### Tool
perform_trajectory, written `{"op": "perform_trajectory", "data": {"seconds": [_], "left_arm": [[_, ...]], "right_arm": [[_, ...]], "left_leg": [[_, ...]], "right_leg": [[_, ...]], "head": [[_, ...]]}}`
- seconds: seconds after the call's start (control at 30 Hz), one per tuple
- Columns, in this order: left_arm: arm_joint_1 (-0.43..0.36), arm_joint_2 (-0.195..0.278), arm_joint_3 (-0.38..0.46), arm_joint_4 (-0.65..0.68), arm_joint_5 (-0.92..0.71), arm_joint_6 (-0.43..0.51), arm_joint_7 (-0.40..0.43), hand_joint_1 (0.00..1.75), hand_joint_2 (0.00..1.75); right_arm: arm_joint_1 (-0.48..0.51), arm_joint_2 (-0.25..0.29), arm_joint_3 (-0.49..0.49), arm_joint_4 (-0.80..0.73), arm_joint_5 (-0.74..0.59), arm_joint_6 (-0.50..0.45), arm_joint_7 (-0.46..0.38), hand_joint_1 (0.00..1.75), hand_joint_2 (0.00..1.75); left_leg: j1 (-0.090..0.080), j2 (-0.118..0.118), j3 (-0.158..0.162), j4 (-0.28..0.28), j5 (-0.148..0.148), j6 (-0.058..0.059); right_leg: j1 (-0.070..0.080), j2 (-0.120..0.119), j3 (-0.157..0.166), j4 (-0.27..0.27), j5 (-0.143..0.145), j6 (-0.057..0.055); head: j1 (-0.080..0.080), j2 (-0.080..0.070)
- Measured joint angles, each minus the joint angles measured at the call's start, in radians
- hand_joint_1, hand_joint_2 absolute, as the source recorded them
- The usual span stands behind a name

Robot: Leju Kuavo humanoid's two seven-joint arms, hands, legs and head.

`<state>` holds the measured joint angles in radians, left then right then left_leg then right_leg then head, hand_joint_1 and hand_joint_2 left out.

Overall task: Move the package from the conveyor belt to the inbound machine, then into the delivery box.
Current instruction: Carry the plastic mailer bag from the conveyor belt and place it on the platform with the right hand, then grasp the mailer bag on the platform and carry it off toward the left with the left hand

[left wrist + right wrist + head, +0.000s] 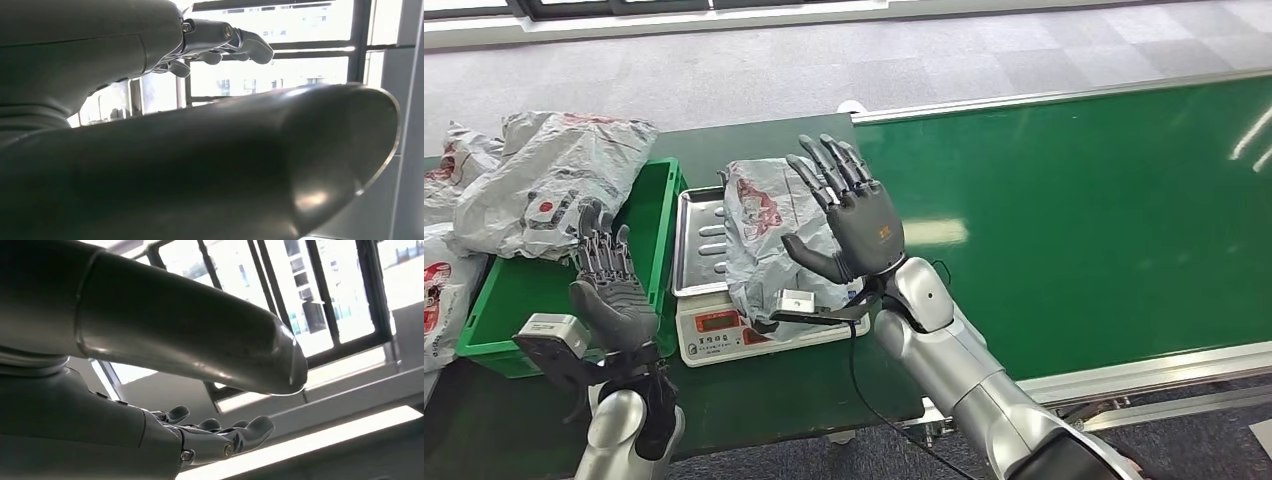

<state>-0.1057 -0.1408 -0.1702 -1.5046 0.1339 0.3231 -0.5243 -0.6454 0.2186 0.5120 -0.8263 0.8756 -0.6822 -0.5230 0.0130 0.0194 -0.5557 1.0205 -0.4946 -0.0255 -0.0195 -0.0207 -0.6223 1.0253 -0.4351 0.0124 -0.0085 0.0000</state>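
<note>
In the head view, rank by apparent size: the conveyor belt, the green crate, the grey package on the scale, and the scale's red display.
1. Conveyor belt, by far the largest.
2. Green crate; packages hide part of it, so its lead over the next is unsure.
3. Grey package on the scale, partly behind the right hand.
4. Red display, the smallest.

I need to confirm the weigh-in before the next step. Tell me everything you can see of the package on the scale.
The package is a crumpled grey plastic mailer bag with a red printed logo. It lies on the scale's metal tray, covering its right part and drooping over the front edge. The right robot hand is raised with its fingers spread in front of the package; whether it touches the bag is unclear.
</note>
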Motion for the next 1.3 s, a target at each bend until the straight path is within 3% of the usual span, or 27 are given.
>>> {"op": "perform_trajectory", "data": {"seconds": [0.13,0.2,0.33,0.43,0.5,0.67,0.8,0.9,1.07,1.17,1.3], "left_arm": [[0.001,0.001,0.021,-0.023,0.032,-0.003,-0.027,0.00,0.00],[0.000,0.007,0.034,-0.039,0.017,-0.004,-0.031,0.00,0.00],[-0.013,0.048,0.037,-0.076,-0.227,-0.028,0.046,0.00,1.75],[-0.058,0.087,0.016,-0.079,-0.473,-0.096,0.146,0.00,1.75],[-0.101,0.102,-0.008,-0.065,-0.555,-0.138,0.186,0.00,1.75],[-0.162,0.120,-0.039,-0.037,-0.597,-0.156,0.211,0.00,1.75],[-0.253,0.138,-0.091,0.029,-0.756,-0.240,0.299,0.00,1.75],[-0.412,0.147,-0.161,0.207,-0.902,-0.317,0.351,0.00,1.75],[-0.645,0.134,-0.282,0.602,-1.048,-0.348,0.357,0.00,1.75],[-0.710,0.118,-0.326,0.781,-1.072,-0.361,0.348,0.00,1.75],[-0.748,0.107,-0.356,0.919,-1.080,-0.370,0.338,0.00,1.75]], "right_arm": [[0.158,-0.045,-0.006,-0.250,-0.400,0.073,-0.019,0.00,0.00],[0.249,-0.079,0.000,-0.390,-0.531,0.110,-0.027,0.00,0.00],[0.506,-0.151,-0.015,-0.708,-0.683,0.211,-0.085,0.00,0.00],[0.656,-0.174,-0.077,-0.894,-0.681,0.263,-0.104,0.00,0.00],[0.718,-0.178,-0.128,-0.997,-0.660,0.290,-0.100,0.00,0.00],[0.800,-0.180,-0.203,-1.136,-0.635,0.311,-0.094,0.00,0.00],[0.841,-0.179,-0.244,-1.209,-0.560,0.283,-0.100,0.00,0.00],[0.858,-0.170,-0.296,-1.272,-0.522,0.307,-0.084,0.00,0.00],[0.861,-0.134,-0.369,-1.329,-0.476,0.365,-0.080,0.00,0.00],[0.871,-0.130,-0.386,-1.334,-0.478,0.365,-0.089,0.00,0.00],[0.878,-0.130,-0.396,-1.334,-0.486,0.362,-0.099,0.00,0.00]], "left_leg": [[0.000,-0.003,0.000,0.000,0.000,0.000],[0.000,-0.002,0.000,0.000,-0.001,0.000],[0.001,-0.008,0.000,0.000,-0.002,0.000],[0.001,-0.008,-0.002,0.000,-0.003,0.000],[0.000,-0.006,-0.002,0.000,-0.003,0.000],[0.000,0.000,0.000,0.000,-0.003,0.000],[0.000,-0.003,0.000,0.000,-0.001,0.001],[0.000,-0.004,-0.001,0.000,0.001,0.000],[0.000,0.003,0.001,0.000,0.001,0.000],[0.000,0.004,0.001,0.000,0.001,0.000],[0.000,0.004,0.001,0.000,0.001,0.000]], "right_leg": [[0.000,-0.003,0.001,0.000,-0.001,0.000],[0.000,-0.002,0.000,0.000,-0.001,0.000],[0.001,-0.008,0.002,-0.001,-0.006,0.002],[0.001,-0.009,0.000,-0.001,-0.006,0.002],[0.000,-0.008,0.001,-0.001,-0.006,0.001],[0.000,-0.003,0.001,-0.001,-0.004,0.000],[0.001,-0.005,0.001,-0.001,-0.003,0.000],[0.000,-0.006,0.001,-0.001,0.000,0.000],[0.000,0.001,0.000,-0.001,0.003,-0.001],[0.000,0.003,0.000,-0.001,0.004,-0.001],[0.000,0.004,-0.001,-0.001,0.003,-0.001]], "head": [[0.000,0.000],[0.000,0.000],[-0.001,0.000],[-0.002,0.000],[-0.001,0.000],[-0.002,0.000],[-0.002,0.000],[-0.001,0.000],[-0.001,0.000],[-0.001,0.000],[-0.001,0.000]]}}
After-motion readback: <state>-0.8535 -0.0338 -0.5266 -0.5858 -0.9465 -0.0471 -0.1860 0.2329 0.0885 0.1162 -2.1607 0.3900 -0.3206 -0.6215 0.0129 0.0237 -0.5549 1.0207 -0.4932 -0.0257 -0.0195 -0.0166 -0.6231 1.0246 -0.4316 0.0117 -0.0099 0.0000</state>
